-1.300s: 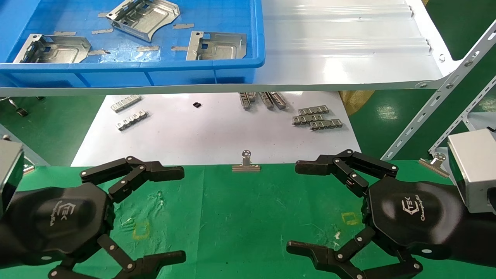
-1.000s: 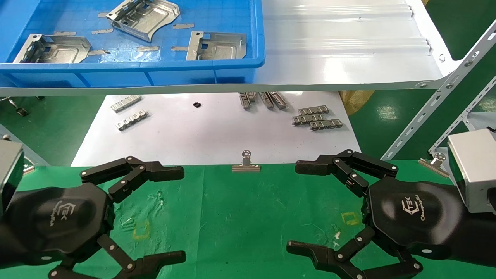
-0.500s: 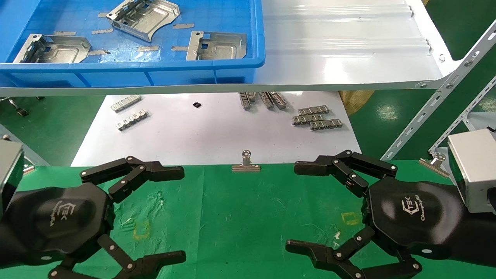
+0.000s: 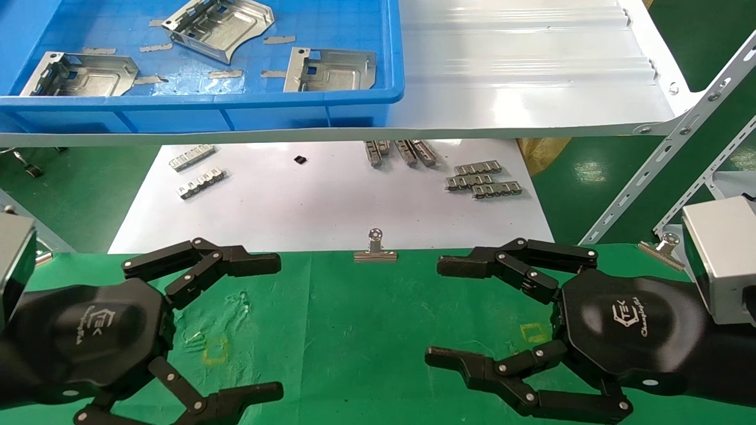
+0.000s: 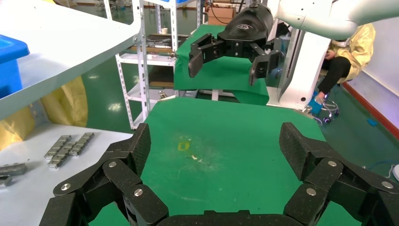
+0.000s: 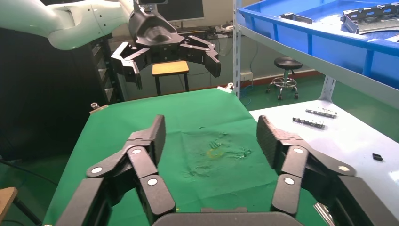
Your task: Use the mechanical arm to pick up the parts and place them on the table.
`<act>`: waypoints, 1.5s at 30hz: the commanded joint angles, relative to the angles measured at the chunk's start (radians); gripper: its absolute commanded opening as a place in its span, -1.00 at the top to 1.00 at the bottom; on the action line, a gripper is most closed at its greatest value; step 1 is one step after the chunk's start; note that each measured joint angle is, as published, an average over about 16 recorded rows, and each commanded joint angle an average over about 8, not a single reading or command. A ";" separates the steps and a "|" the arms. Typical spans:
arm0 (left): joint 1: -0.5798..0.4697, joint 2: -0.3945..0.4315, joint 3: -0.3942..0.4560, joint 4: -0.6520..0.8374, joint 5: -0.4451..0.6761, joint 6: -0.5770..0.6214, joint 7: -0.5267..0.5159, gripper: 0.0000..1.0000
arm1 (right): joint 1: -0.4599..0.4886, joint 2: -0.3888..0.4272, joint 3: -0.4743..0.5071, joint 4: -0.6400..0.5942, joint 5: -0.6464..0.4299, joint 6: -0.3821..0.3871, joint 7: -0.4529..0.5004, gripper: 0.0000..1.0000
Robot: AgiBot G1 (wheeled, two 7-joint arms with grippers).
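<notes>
Three silvery stamped parts lie in a blue bin on the white shelf: one at the left, one at the back, one at the right. My left gripper is open and empty over the green table, near its left side. My right gripper is open and empty over the table's right side. In the left wrist view my left gripper frames bare cloth; in the right wrist view my right gripper does the same. Both grippers are far from the parts.
A white sheet below the shelf carries several small slotted metal strips and a tiny black piece. A binder clip grips the table's far edge, another at the right. A perforated shelf strut slants at the right.
My right gripper's fingers have closed in a little and its tips have shifted slightly left. The left arm has not moved.
</notes>
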 commanded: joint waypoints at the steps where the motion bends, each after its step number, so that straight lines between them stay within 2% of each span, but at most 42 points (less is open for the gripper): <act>1: 0.000 0.000 0.000 0.000 0.000 0.000 0.000 -1.00 | 0.000 0.000 0.000 0.000 0.000 0.000 0.000 1.00; 11: -0.031 0.001 -0.004 -0.003 0.015 -0.010 0.006 -1.00 | 0.000 0.000 0.000 0.000 0.000 0.000 0.000 1.00; 14: -0.102 0.016 -0.001 0.016 0.052 -0.033 0.004 -1.00 | 0.000 0.000 0.000 0.000 0.000 0.000 0.000 1.00; 17: -0.224 0.056 0.016 0.080 0.115 -0.063 -0.002 -1.00 | 0.000 0.000 0.000 0.000 0.000 0.000 0.000 1.00; 20: -0.374 0.121 0.046 0.203 0.195 -0.089 -0.001 -1.00 | 0.000 0.000 0.000 0.000 0.000 0.000 0.000 1.00; 24: -0.577 0.229 0.097 0.440 0.317 -0.149 0.023 -1.00 | 0.000 0.000 0.000 0.000 0.000 0.000 0.000 1.00; 31: -0.821 0.389 0.165 0.829 0.505 -0.376 0.102 -0.99 | 0.000 0.000 0.000 0.000 0.000 0.000 0.000 1.00; 32: -0.842 0.406 0.173 0.871 0.527 -0.413 0.111 -0.93 | 0.000 0.000 0.000 0.000 0.000 0.000 0.000 1.00; 33: -0.861 0.424 0.182 0.911 0.548 -0.450 0.120 -0.76 | 0.000 0.000 0.000 0.000 0.000 0.000 0.000 1.00; 37: -0.913 0.487 0.217 1.047 0.620 -0.586 0.149 0.24 | 0.000 0.000 0.000 0.000 0.000 0.000 0.000 0.98; 38: -0.921 0.501 0.224 1.072 0.633 -0.614 0.155 0.49 | 0.000 0.000 0.000 0.000 0.000 0.000 0.000 0.87; 40: -0.935 0.524 0.235 1.117 0.654 -0.662 0.167 0.93 | 0.000 0.000 0.000 0.000 0.000 0.000 0.000 0.41; 41: -0.941 0.532 0.239 1.134 0.662 -0.680 0.172 1.00 | 0.000 0.000 0.000 0.000 0.000 0.000 0.000 0.16; 45: -0.964 0.549 0.248 1.182 0.677 -0.721 0.186 1.00 | 0.000 0.000 0.000 0.000 0.000 0.000 0.000 -0.82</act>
